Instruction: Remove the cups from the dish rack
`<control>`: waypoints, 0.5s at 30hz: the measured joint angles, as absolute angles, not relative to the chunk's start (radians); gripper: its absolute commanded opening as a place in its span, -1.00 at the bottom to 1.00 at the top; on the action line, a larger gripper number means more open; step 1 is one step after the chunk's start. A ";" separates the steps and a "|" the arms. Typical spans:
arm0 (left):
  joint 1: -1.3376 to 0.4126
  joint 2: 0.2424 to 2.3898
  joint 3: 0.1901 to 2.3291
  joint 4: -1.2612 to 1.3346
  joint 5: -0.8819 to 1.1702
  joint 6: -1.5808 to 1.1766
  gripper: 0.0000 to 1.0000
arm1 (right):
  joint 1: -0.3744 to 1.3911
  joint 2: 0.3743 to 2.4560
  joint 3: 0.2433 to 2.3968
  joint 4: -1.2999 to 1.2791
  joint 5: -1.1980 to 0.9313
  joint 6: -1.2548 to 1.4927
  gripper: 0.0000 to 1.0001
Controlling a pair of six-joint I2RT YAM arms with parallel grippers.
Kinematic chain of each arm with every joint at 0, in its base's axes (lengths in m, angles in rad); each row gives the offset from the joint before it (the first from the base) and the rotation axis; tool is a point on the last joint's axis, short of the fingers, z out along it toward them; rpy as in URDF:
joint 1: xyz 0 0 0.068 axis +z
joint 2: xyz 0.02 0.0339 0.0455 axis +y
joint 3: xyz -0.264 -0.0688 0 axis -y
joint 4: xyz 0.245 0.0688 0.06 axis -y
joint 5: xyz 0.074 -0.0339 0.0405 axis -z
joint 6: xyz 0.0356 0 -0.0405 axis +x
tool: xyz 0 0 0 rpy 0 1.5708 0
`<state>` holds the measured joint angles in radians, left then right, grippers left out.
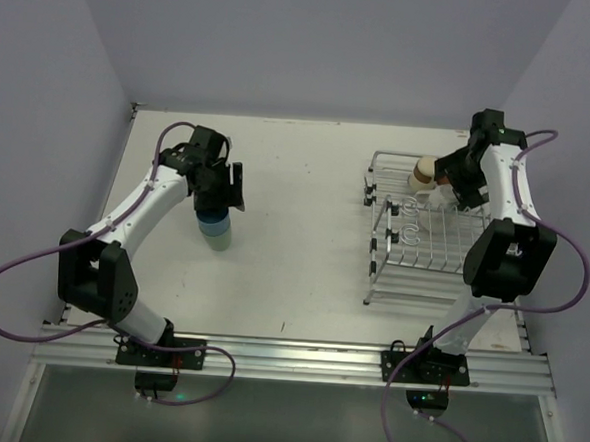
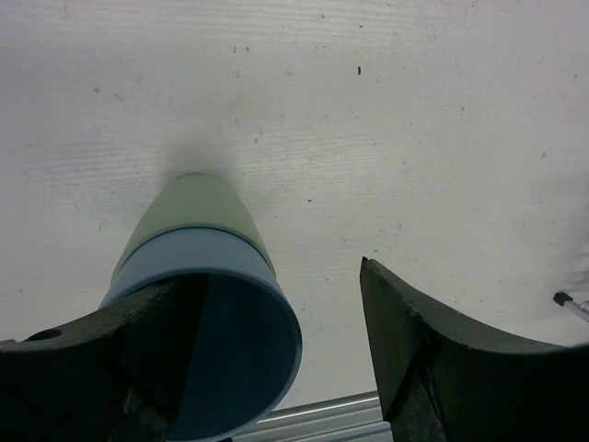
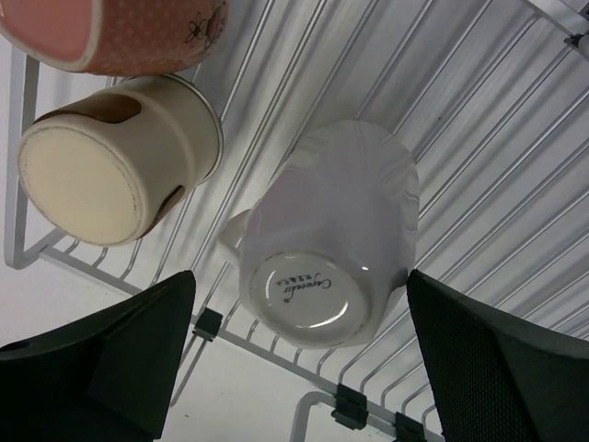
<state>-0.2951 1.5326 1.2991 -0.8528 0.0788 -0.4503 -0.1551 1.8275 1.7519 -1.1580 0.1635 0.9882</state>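
Top external shows you the matte white surface (image 1: 301,282) and, beneath your right end effector (image 3: 299,272), the silver wire dish rack (image 1: 413,250). That end effector is spread wide on either side of the glossy white cup (image 3: 322,230), which sits base-up and untouched. The cream-tan cup (image 3: 110,175) and dotted salmon-pink cup (image 3: 129,37) crowd in to its left. Your left end effector (image 2: 269,274) is also spread, over the light blue cup (image 2: 198,258) nested in the pale green cup (image 2: 195,207), and one finger stands clear of the rim.

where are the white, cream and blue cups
white cup (image 3: 350,203), right wrist view, side wall
cream-tan cup (image 3: 83,189), right wrist view, upturned base
light blue cup (image 2: 198,256), left wrist view, outer wall
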 measured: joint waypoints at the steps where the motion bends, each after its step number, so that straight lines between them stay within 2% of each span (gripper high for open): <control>1: -0.295 1.535 1.301 -0.852 0.079 -0.450 0.43 | -0.154 1.835 1.752 -1.158 0.164 0.988 0.98; 15: -0.295 1.539 1.305 -0.852 0.079 -0.451 0.44 | -0.146 1.886 1.680 -1.256 0.152 1.022 0.98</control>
